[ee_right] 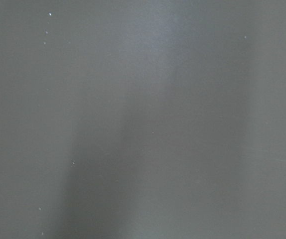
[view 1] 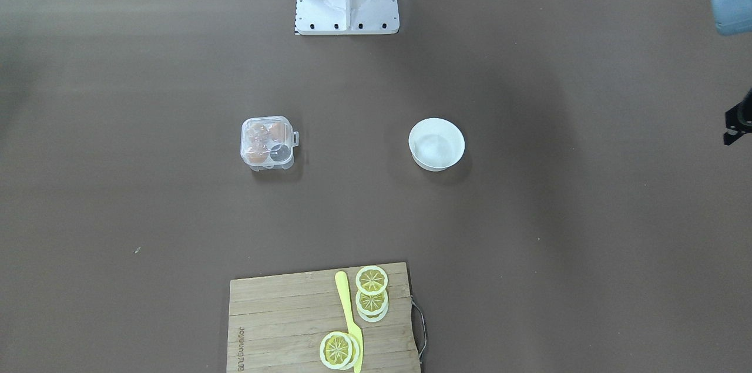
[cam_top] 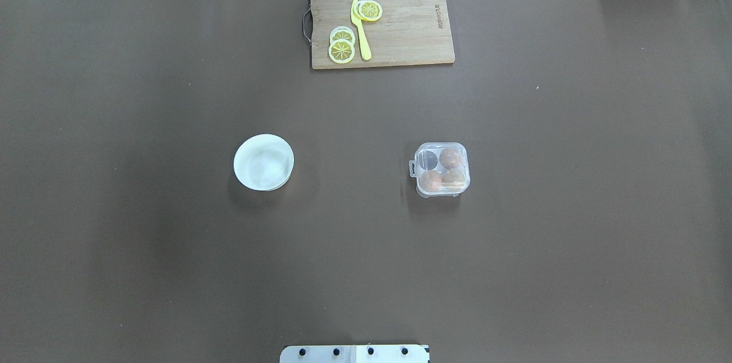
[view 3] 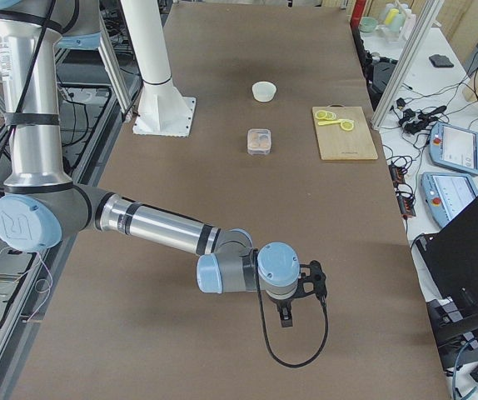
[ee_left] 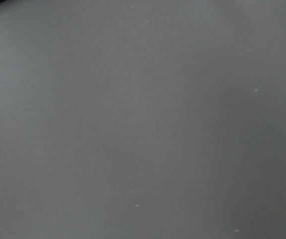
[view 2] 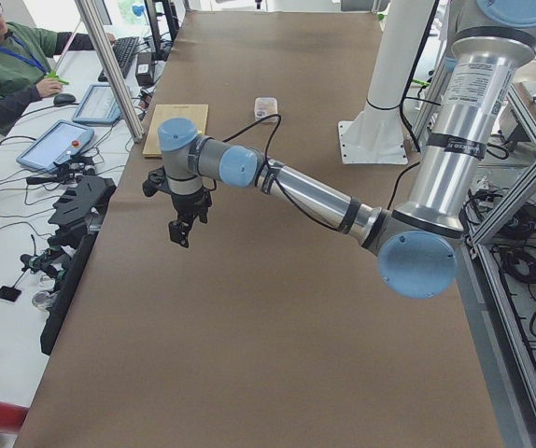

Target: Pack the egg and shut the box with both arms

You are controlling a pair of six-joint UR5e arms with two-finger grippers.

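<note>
The box [cam_top: 441, 170] sat on the desk's [cam_top: 572, 248] right half, lid apparently down over three eggs [cam_top: 451, 157]. The right claw [view 3: 286, 315] hung nearer than the left claw [view 2: 182, 231], both well apart from it. The left one was wide open; I couldn't tell whether the right one was open.

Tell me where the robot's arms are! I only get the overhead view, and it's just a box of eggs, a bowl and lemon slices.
Observer: The left arm stretches over bare table at the robot's left end, far from the box.
Operator: And the other one?
Observer: The right arm reaches over the opposite end, its gripper pointing down.
Operator: Do their cameras see anything fun?
Observer: No, both wrist views show only bare brown table.
</note>
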